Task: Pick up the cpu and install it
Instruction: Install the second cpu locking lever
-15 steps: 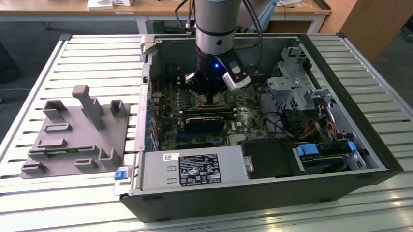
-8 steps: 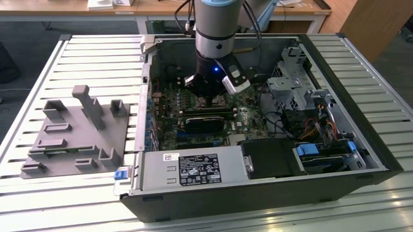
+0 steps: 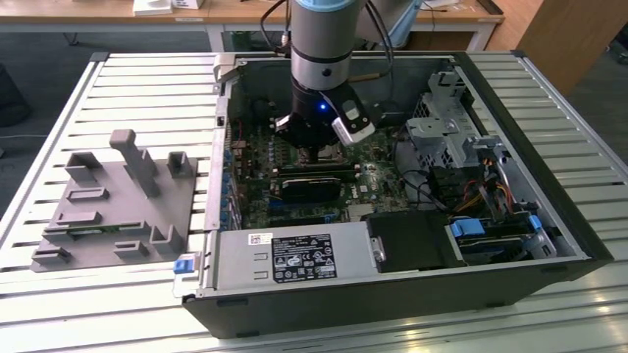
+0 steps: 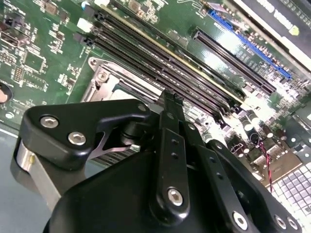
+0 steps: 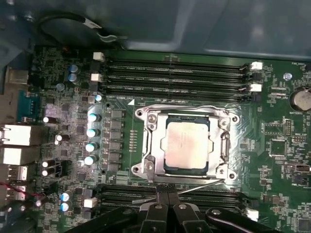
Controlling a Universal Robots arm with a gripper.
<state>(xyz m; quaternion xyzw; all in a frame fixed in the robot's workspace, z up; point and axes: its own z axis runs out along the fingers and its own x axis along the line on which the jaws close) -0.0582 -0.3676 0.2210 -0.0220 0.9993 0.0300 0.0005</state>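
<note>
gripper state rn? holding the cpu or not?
Gripper: shut, holding nothing. The cpu sits in its socket on the motherboard, clear of the fingertips.

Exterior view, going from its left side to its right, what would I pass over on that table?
Grey plastic tray with upright posts → the computer case's left wall → the arm's gripper over the green board → the metal drive cage → the case's dark right wall.
</note>
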